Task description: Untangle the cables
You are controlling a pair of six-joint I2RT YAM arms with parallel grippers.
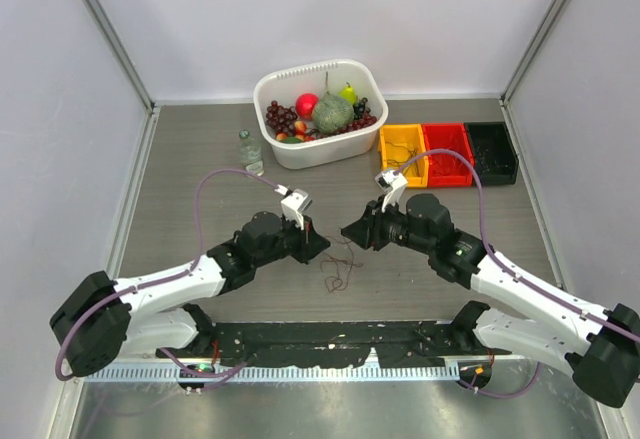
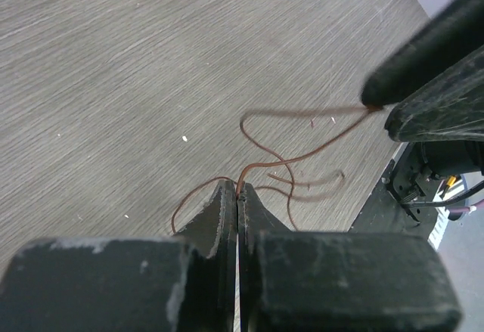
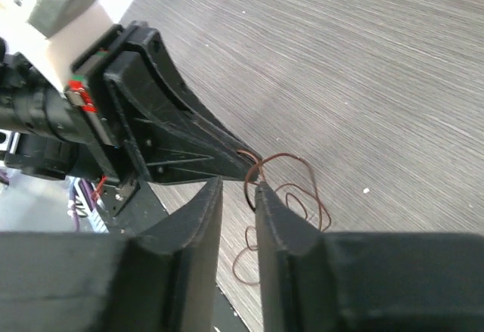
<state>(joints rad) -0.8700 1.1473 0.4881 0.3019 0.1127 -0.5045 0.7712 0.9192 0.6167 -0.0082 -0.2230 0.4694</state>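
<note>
The cables (image 1: 338, 269) are a small tangle of hair-thin red-brown wire loops on the wooden table, between my two grippers. My left gripper (image 1: 318, 244) is shut on one strand; in the left wrist view (image 2: 239, 188) the wire (image 2: 302, 154) leaves its closed tips and runs to the right gripper's fingers (image 2: 423, 67). My right gripper (image 1: 350, 231) faces it, tip to tip. In the right wrist view (image 3: 238, 184) its jaws stand a narrow gap apart, with a wire loop (image 3: 291, 177) at the right fingertip, beside the left gripper (image 3: 189, 143). I see dark wire in the yellow bin.
A white tub (image 1: 272, 84) of fruit stands at the back centre, a small clear bottle (image 1: 249, 151) to its left. Yellow (image 1: 403, 154), red (image 1: 447, 152) and black (image 1: 492, 151) bins sit at the back right. A black strip (image 1: 340, 339) runs along the near edge.
</note>
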